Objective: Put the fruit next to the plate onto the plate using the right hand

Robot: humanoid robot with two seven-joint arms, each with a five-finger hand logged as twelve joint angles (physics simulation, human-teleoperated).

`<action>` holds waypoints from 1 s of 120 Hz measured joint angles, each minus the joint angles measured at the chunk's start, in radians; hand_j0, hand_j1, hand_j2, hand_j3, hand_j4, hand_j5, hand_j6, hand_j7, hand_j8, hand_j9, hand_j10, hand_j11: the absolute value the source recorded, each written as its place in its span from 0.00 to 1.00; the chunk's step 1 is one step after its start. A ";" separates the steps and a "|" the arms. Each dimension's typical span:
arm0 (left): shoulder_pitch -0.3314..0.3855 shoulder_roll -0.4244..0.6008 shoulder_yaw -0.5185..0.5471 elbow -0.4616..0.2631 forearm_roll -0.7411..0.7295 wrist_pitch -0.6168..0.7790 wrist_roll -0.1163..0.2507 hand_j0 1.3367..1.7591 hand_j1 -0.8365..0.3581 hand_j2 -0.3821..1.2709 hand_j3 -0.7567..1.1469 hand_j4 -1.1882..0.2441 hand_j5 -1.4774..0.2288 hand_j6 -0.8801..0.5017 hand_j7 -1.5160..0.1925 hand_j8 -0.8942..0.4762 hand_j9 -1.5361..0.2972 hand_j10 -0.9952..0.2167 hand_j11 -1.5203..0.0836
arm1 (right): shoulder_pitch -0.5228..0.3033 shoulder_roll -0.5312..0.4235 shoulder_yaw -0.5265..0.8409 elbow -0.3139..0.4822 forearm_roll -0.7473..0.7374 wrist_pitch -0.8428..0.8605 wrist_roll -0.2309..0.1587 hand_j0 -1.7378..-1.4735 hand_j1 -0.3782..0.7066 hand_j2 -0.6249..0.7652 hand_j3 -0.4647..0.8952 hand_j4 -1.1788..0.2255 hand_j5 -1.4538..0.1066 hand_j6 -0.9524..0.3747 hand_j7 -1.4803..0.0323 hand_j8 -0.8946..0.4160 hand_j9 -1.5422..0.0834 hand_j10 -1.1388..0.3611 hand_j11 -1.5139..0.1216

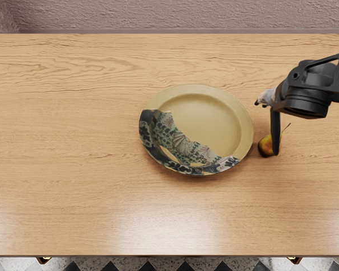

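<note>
Reaching for the fruit, with the lift not yet begun

The right hand hangs low over the fruit, which sits on the table just beside the right rim of the plate (a small yellowish thing with a stem, likely a pear). Part of the hand covers the fruit's right side, and I cannot tell whether the fingers are closed on it. This looks like the grasping step. The next move calls for a sure hold, then a short carry leftward over the rim.
</note>
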 joint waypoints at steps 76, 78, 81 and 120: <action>0.000 0.000 0.000 0.000 0.000 0.000 0.000 0.76 0.98 0.23 0.40 0.82 0.86 0.63 0.88 0.65 0.83 0.81 0.94 | 0.016 -0.008 -0.055 0.155 0.001 -0.295 0.000 0.30 0.03 0.45 0.34 0.84 0.93 0.72 0.98 0.68 0.95 0.76 0.93; 0.000 0.000 0.000 0.000 0.000 0.000 0.000 0.76 0.98 0.23 0.40 0.82 0.86 0.63 0.88 0.65 0.83 0.81 0.94 | 0.016 -0.007 -0.057 0.159 0.001 -0.303 0.000 0.30 0.03 0.45 0.34 0.84 0.93 0.72 0.98 0.68 0.95 0.76 0.93; 0.000 0.000 0.000 0.000 0.000 0.000 0.000 0.76 0.98 0.23 0.40 0.82 0.86 0.63 0.88 0.65 0.83 0.81 0.94 | 0.016 -0.007 -0.060 0.164 0.001 -0.312 0.000 0.30 0.03 0.45 0.34 0.84 0.93 0.72 0.98 0.68 0.95 0.76 0.93; 0.000 0.000 0.000 0.000 0.000 0.000 0.000 0.76 0.98 0.23 0.40 0.82 0.86 0.63 0.88 0.65 0.83 0.81 0.94 | 0.005 -0.001 -0.075 0.182 0.002 -0.348 0.000 0.30 0.03 0.45 0.34 0.84 0.93 0.72 0.98 0.68 0.95 0.76 0.93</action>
